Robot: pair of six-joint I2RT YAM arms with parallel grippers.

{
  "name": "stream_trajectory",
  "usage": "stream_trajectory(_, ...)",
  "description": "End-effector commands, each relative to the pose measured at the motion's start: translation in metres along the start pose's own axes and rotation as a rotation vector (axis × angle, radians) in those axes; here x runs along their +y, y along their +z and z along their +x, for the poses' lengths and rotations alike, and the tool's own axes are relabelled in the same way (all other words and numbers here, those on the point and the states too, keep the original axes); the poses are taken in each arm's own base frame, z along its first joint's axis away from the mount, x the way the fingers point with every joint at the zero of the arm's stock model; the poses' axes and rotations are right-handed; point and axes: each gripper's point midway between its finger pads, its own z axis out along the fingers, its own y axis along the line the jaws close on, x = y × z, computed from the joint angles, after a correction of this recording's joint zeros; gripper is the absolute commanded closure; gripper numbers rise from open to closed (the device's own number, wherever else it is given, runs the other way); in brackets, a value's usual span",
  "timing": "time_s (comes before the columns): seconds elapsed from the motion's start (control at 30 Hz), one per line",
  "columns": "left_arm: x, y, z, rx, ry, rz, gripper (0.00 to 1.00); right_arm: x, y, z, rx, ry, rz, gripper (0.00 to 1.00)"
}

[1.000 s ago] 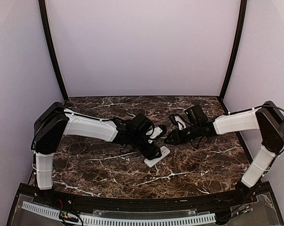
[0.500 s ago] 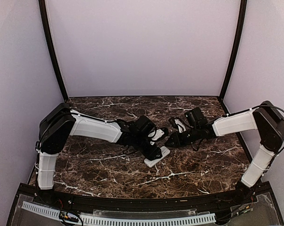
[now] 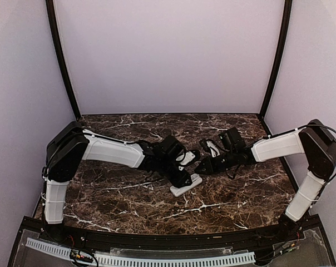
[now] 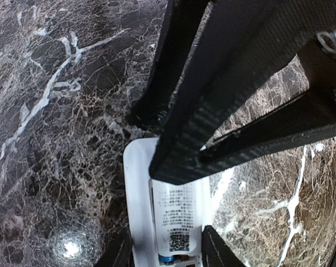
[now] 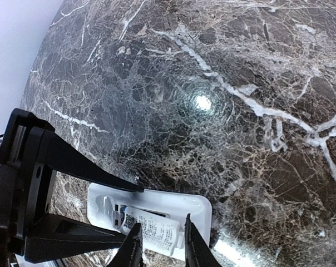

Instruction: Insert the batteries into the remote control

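Seating the battery point(image 4: 176, 222) flat should call for a steadied remote point(image 3: 184, 187) and gentle pressure. Left pincer point(image 4: 167, 249) straddles the remote's long sides at the wrist view's bottom edge; whether it grips, I cannot tell. Right pincer point(image 5: 162, 243) flanks the battery inside the remote, middle of the bench point(image 3: 129, 200); its hold is equally unclear.

The left tool point(image 3: 186, 179) hid part of the remote control point(image 3: 182, 190) from above (the left wrist view's bottom edge cropped it too).
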Motion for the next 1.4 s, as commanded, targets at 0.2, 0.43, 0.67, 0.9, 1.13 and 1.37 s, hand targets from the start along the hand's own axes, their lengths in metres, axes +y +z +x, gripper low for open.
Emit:
stream_trajectory(0.2, -0.001, 0.000, 0.022, 0.085, 0.007, 0.002, 0.55, -0.002, 0.001, 0.008, 0.003, -0.001, -0.006, 0.77)
stream_trajectory(0.43, -0.001, -0.004, 0.021, 0.086, 0.012, -0.005, 0.47, -0.003, 0.002, 0.006, 0.005, -0.014, 0.002, 0.77)
stream_trajectory(0.67, -0.005, -0.022, 0.014, 0.052, 0.031, -0.003, 0.35, -0.010, -0.002, 0.007, 0.017, -0.033, 0.051, 0.71)
stream_trajectory(0.9, -0.011, -0.039, 0.039, 0.058, 0.019, 0.021, 0.31, -0.012, 0.004, 0.010, 0.024, -0.033, 0.040, 0.69)
stream_trajectory(1.13, -0.012, -0.039, 0.067, 0.099, -0.013, 0.031, 0.26, -0.002, 0.011, 0.009, 0.021, -0.048, -0.012, 0.69)
stream_trajectory(1.37, -0.012, -0.037, 0.073, 0.098, -0.029, 0.034, 0.29, 0.001, 0.014, 0.013, 0.024, -0.055, -0.010, 0.76)
